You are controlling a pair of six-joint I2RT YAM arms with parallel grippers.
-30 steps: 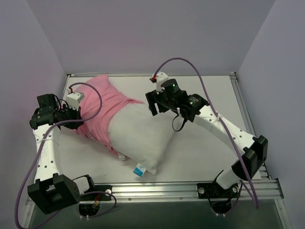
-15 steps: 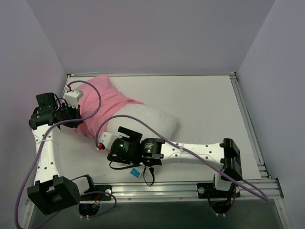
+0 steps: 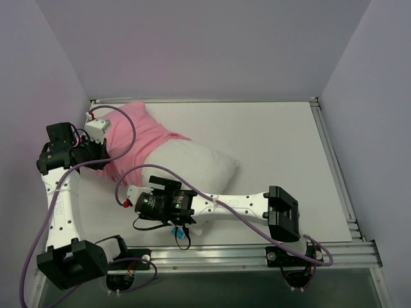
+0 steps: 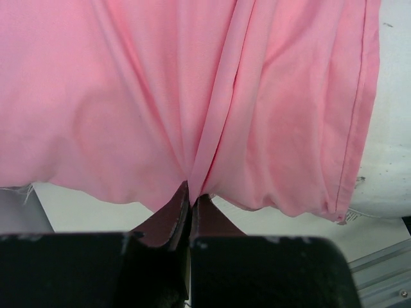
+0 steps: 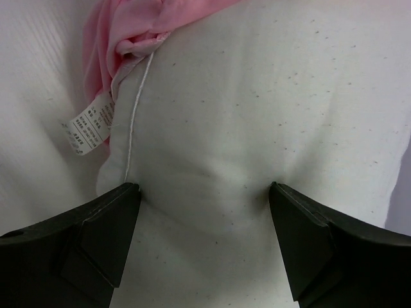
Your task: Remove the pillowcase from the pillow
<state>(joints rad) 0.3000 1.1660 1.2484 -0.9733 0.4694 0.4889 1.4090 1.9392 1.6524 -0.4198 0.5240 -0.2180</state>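
Note:
The white pillow (image 3: 192, 168) lies on the table, its far left end still inside the pink pillowcase (image 3: 138, 128). My left gripper (image 3: 103, 156) is shut on a fold of the pillowcase's edge, seen in the left wrist view (image 4: 191, 189) with pink cloth (image 4: 160, 96) filling the frame. My right gripper (image 3: 168, 190) is open and set down over the pillow's near left part. In the right wrist view its fingertips (image 5: 131, 189) press on the bare pillow (image 5: 257, 109) on either side, close to the pink hem (image 5: 128, 29) and a white label (image 5: 87, 128).
A small blue tag (image 3: 182, 236) sticks out at the pillow's near corner by the table's front rail (image 3: 244, 253). The right arm (image 3: 257, 205) lies low across the near half of the table. Lilac walls close in the left, back and right.
My right arm swung from the far middle of the table over to the pillow's near left part and came down on it. My left gripper kept hold of the pillowcase.

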